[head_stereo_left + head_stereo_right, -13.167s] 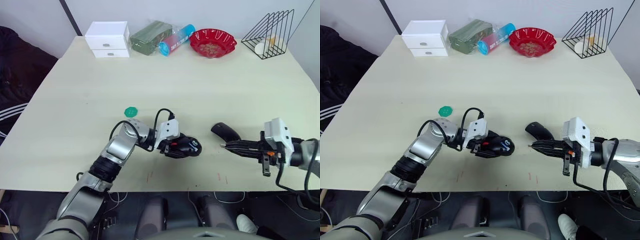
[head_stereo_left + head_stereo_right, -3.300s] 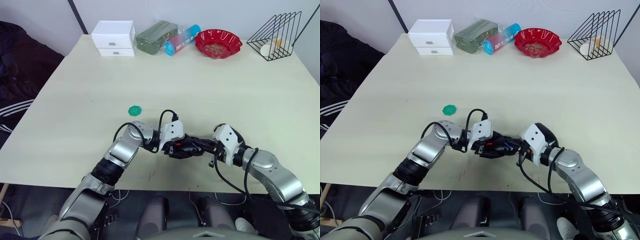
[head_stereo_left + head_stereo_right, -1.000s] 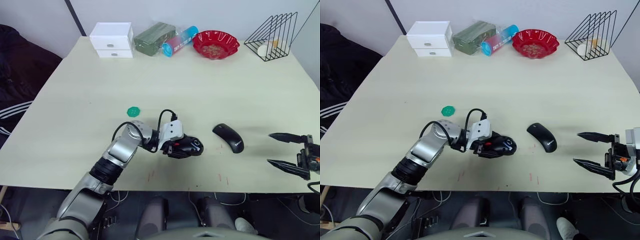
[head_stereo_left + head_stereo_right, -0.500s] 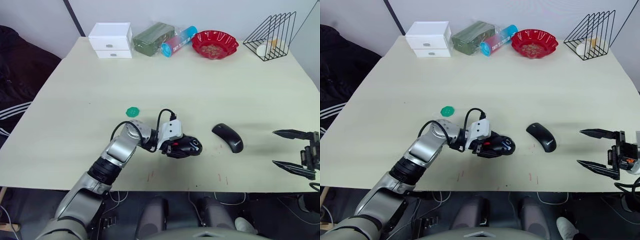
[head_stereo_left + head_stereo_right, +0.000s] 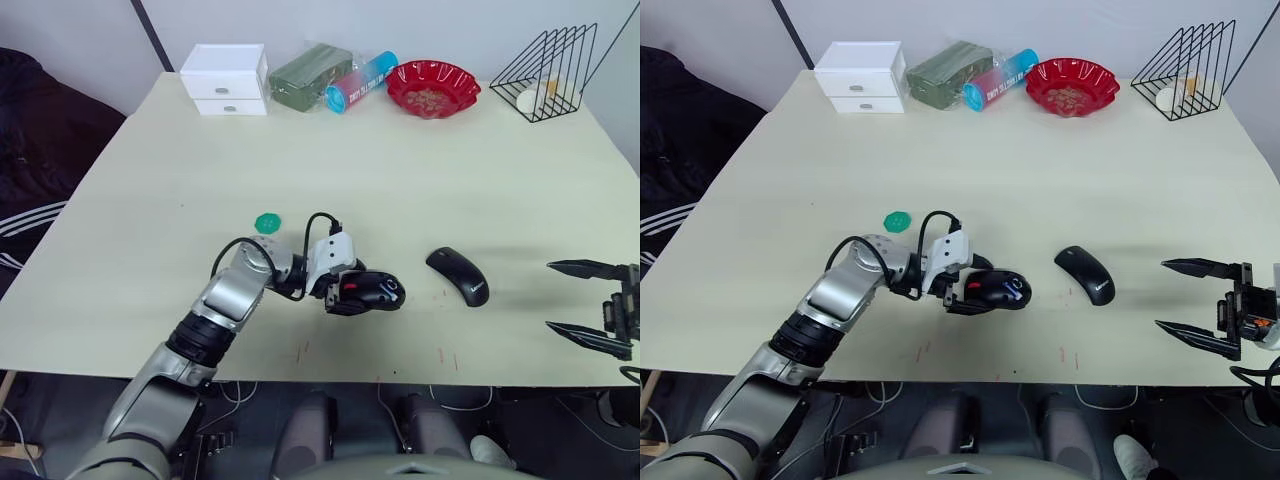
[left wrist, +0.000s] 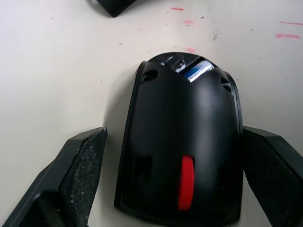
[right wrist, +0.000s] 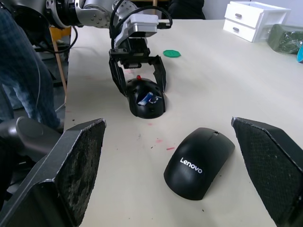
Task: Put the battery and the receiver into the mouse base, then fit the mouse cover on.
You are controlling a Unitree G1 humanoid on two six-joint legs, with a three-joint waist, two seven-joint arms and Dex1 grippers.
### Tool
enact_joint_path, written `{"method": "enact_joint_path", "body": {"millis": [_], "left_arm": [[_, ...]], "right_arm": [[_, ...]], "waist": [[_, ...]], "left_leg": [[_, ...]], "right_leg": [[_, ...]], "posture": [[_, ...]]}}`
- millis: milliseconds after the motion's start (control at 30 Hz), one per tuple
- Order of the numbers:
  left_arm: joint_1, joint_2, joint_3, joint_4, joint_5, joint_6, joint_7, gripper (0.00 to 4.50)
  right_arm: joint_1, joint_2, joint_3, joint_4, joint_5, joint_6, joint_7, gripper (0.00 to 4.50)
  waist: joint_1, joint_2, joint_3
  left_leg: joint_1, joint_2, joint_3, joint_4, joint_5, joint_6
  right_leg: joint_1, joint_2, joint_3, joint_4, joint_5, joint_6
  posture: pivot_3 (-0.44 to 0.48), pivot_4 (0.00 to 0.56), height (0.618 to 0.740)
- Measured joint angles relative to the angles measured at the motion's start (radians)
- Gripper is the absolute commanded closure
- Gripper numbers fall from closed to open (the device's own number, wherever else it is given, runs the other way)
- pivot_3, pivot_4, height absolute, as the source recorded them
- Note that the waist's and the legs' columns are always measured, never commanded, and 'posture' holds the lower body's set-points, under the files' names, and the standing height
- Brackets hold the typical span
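Base (image 6: 182, 151) seems loaded, a blue-white part showing inside; left gripper (image 5: 975, 290) straddles it loosely. Next: right gripper (image 5: 1196, 306), jaws wide, must fetch cover (image 5: 1084, 273).

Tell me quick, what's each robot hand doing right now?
Left gripper: open, fingers either side of the mouse base, not squeezing it.
Right gripper: open, holding nothing, off to the side of the mouse cover.

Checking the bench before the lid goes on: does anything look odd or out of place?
Nothing stands out. The cover lies flat, apart from the base, which the left tool straddles, open; the right tool is open too.
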Motion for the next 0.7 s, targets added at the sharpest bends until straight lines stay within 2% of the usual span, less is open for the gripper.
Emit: {"method": "enact_joint_path", "body": {"millis": [333,467,700], "left_arm": [[0.046,0.028,0.059,-0.091,-0.102,0.002,-0.048,0.08],[0.106,0.097,0.171,-0.129,-0.189,-0.011,-0.084,0.08],[0.164,0.149,0.288,-0.139,-0.281,-0.044,-0.14,0.08]], "right_arm": [[-0.002,-0.003,0.0,0.011,0.001,0.0,0.0,0.0],[-0.007,-0.002,-0.001,0.015,0.001,0.01,0.0,0.0],[-0.024,0.017,-0.002,0.013,-0.007,0.014,-0.033,0.0]], "waist": [[-0.001,0.0,0.0],[-0.002,0.001,0.001],[-0.001,0.001,0.001]], "left_leg": [[0.0,0.0,0.0,0.0,0.0,0.0],[0.0,0.0,0.0,0.0,0.0,0.0],[0.0,0.0,0.0,0.0,0.0,0.0]], "right_leg": [[0.0,0.0,0.0,0.0,0.0,0.0],[0.0,0.0,0.0,0.0,0.0,0.0],[0.0,0.0,0.0,0.0,0.0,0.0]], "posture": [[0.0,0.15,0.74],[0.0,0.15,0.74],[0.0,0.15,0.74]]}}
